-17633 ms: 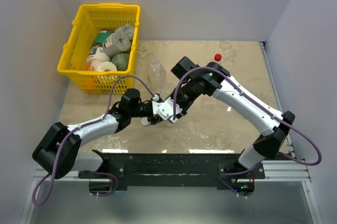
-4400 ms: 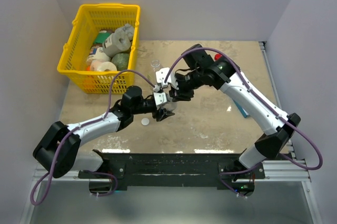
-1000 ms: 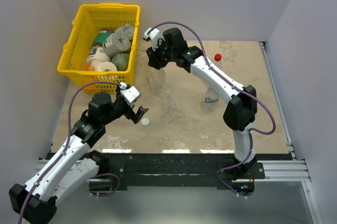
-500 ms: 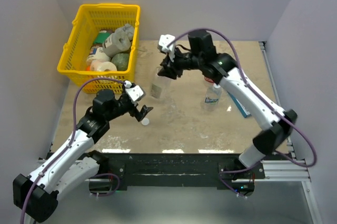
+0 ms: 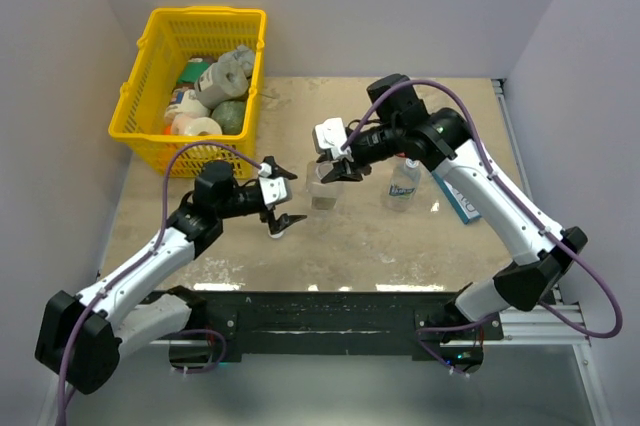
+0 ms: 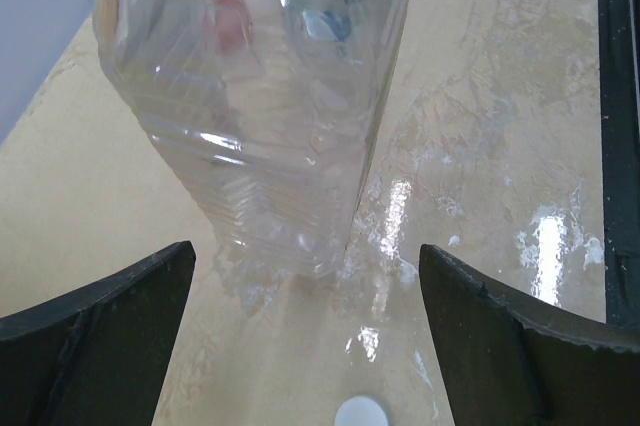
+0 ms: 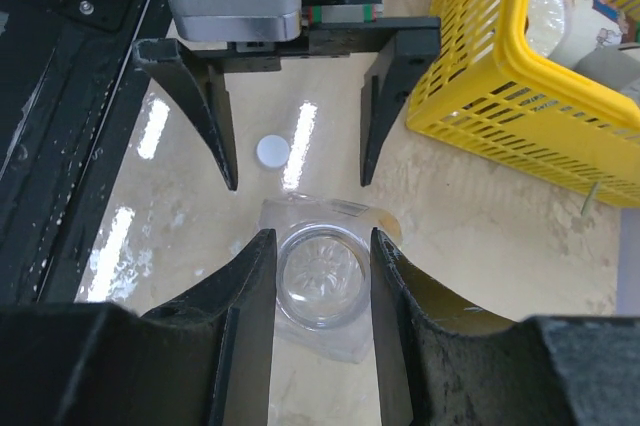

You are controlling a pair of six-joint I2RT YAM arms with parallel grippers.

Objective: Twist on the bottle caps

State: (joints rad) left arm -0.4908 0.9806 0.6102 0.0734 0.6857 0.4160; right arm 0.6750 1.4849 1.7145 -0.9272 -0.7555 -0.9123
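Right gripper [image 7: 320, 281] clamps the neck of the clear bottle [image 6: 260, 116]; left gripper [image 6: 305, 251] gapes wide facing it, white cap [image 6: 360, 412] lying on the tabletop [image 6: 480, 146].

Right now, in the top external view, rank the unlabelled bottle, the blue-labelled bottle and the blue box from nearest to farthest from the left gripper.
From the left gripper:
1. unlabelled bottle, just ahead of its open fingers.
2. blue-labelled bottle, further right.
3. blue box, farthest right.

Left pincer [image 5: 285, 194] spread wide, right pincer [image 5: 335, 168] clamped, wrists near together.
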